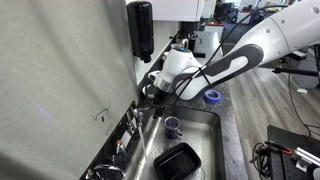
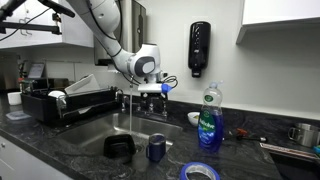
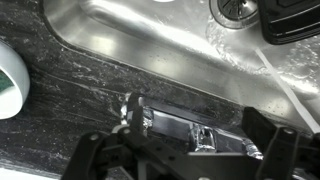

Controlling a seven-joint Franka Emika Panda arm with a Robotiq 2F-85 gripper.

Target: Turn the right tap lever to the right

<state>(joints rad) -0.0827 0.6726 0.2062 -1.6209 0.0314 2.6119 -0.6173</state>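
In the wrist view a shiny chrome tap piece, the right tap lever [image 3: 175, 127], lies across the dark counter edge by the sink. My gripper [image 3: 178, 148] is open, with one dark finger on each side of the lever, set wide apart. In both exterior views the gripper [image 1: 154, 91] [image 2: 151, 89] sits low on the tap at the back of the sink and the lever's chrome still shows by it. The curved spout [image 2: 133, 97] stands beside it with water running from it.
The steel sink [image 2: 100, 128] holds a dark mug [image 2: 156, 148] and a black container [image 2: 120, 147]. A blue tape roll [image 2: 200, 172], a soap bottle [image 2: 208, 120] and a dish rack [image 2: 55, 100] stand on the counter. A black dispenser [image 2: 199, 48] hangs on the wall.
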